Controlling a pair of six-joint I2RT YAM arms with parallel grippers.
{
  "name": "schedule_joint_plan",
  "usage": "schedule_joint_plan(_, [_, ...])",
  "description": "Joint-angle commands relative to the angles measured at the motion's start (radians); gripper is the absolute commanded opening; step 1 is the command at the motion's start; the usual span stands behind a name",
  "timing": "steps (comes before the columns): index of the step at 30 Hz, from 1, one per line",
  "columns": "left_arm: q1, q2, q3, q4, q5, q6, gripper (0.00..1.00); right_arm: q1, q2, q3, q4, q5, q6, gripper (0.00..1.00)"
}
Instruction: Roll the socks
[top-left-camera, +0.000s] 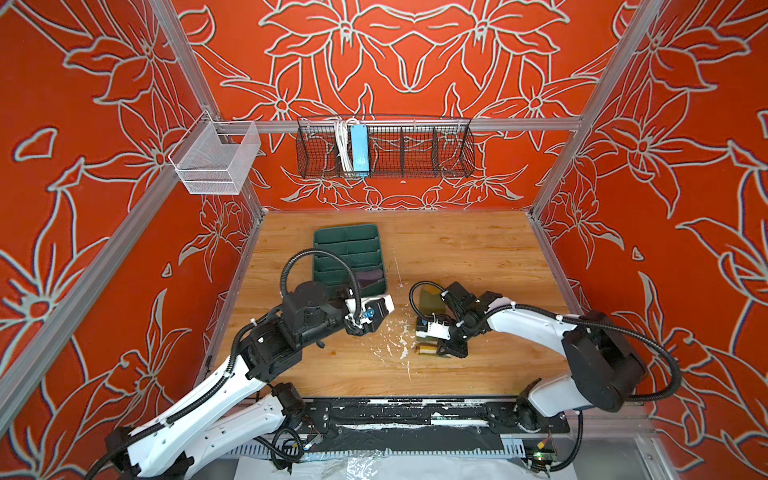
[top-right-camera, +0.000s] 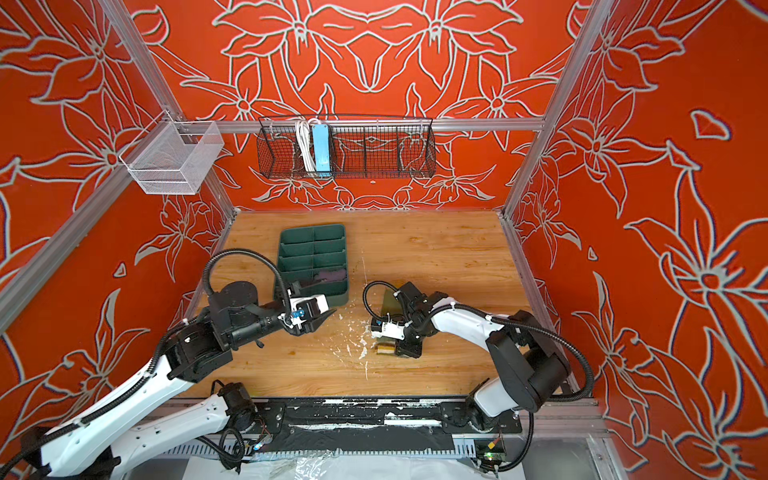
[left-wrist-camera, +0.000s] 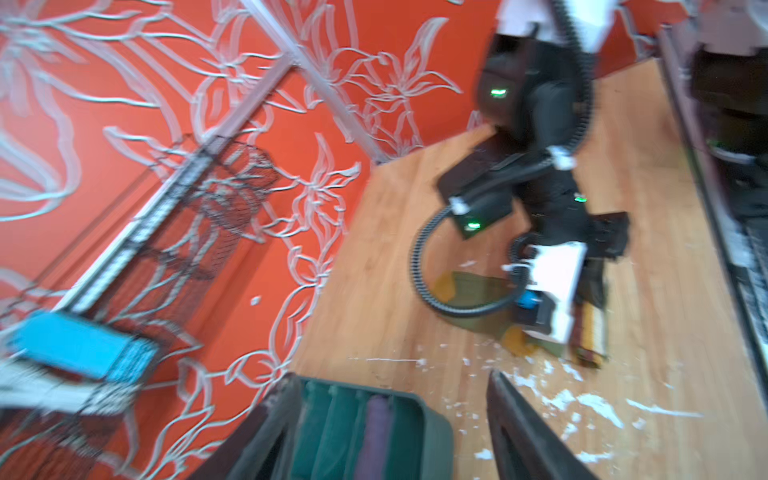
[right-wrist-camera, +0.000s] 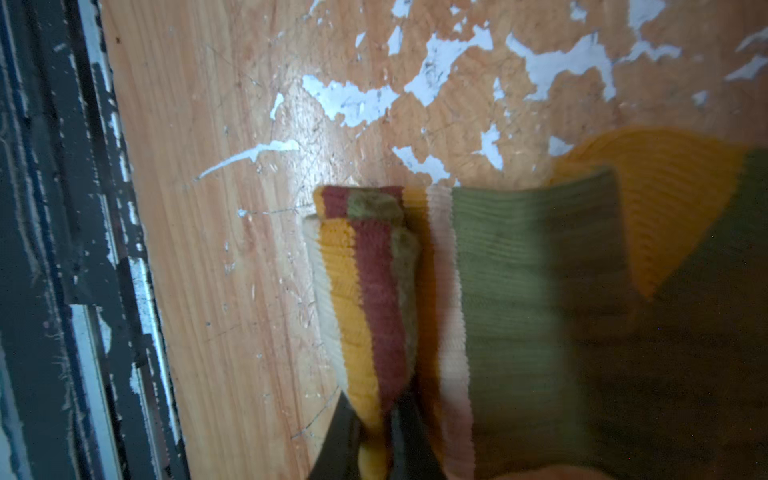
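**Right gripper pinching olive sock cuff, left gripper open by tray**

Right gripper (right-wrist-camera: 374, 405) is clamped on the striped cuff (right-wrist-camera: 365, 270) of the olive sock (right-wrist-camera: 519, 270). Both fingers squeeze the mustard, red and cream band. The cuff is folded over on itself into a short thick roll, and it rests on the table (top-left-camera: 457, 249) near the front edge. The rest of the olive sock lies flat and runs away from the cuff under the right arm. The mustard heel (right-wrist-camera: 665, 199) shows at its side. In both top views the sock's far end (top-left-camera: 428, 297) peeks out behind the right wrist.

Left gripper (left-wrist-camera: 392, 378) has its jaws spread wide with nothing between them. It sits just beside the near-right corner of the tray (top-right-camera: 311, 227), well apart from the olive sock.

Purple sock (top-right-camera: 332, 275) is inside the tray, bunched in the right-hand compartment second from the front, and no gripper touches it. The wrist view is blurry but shows it as a purple strip (left-wrist-camera: 376, 428) between the dividers.

White scuffs mark the table between the two grippers.
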Motion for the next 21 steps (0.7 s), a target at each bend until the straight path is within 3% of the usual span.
schedule_joint_plan(1, [-0.111,0.073,-0.087,0.039,-0.005,0.052,0.69,-0.019,0.045,-0.001,-0.044,-0.017,-0.033,0.00])
schedule_joint_plan(5, [-0.313,0.227,-0.196,0.196,-0.226,0.086,0.69,-0.031,0.061,-0.004,-0.022,-0.011,-0.038,0.00])
schedule_joint_plan(9, [-0.427,0.405,-0.279,0.399,-0.335,0.005,0.67,-0.039,0.069,-0.001,-0.013,0.002,-0.044,0.00])
schedule_joint_plan(16, [-0.509,0.787,-0.236,0.685,-0.604,-0.041,0.61,-0.041,0.073,-0.001,-0.004,-0.013,-0.045,0.00])
schedule_joint_plan(21, [-0.505,0.943,-0.182,0.800,-0.751,-0.026,0.47,-0.041,0.075,0.003,-0.016,-0.025,-0.046,0.00])
